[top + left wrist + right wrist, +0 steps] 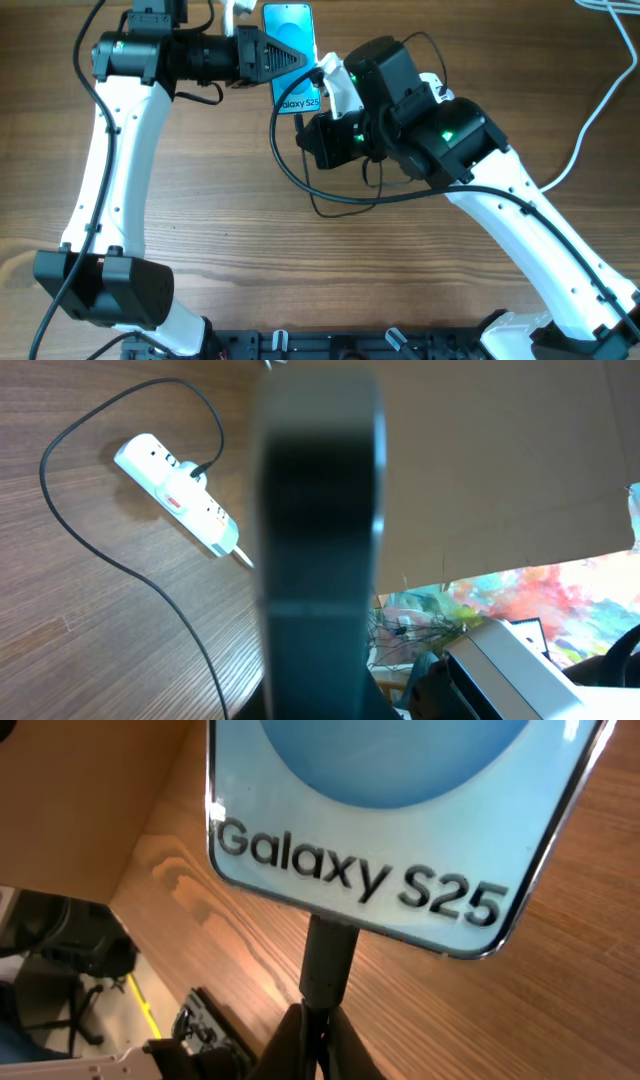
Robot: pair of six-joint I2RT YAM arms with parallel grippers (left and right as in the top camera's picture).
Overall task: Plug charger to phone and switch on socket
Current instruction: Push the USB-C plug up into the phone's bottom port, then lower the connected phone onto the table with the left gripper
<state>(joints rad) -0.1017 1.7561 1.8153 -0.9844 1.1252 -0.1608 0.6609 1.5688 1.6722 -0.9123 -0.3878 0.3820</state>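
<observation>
The phone [293, 40] with a cyan-blue screen and "Galaxy S25" text is held up over the far middle of the table. My left gripper [268, 56] is shut on the phone from its left side; the left wrist view shows the phone [315, 540] edge-on and blurred between the jaws. My right gripper [320, 1035] is shut on the charger's black connector [328, 960]. The connector's tip meets the phone's [400, 810] lower edge, and I cannot tell how deep it sits. The black charger cable [300, 185] loops below. The white socket [175, 490] has the charger plugged in.
The socket's thick white cord [600, 90] runs from the far right corner under my right arm [500, 180]. In the overhead view the arm hides most of the socket. The left arm [110, 160] stretches along the left side. The table's far edge lies just behind the phone.
</observation>
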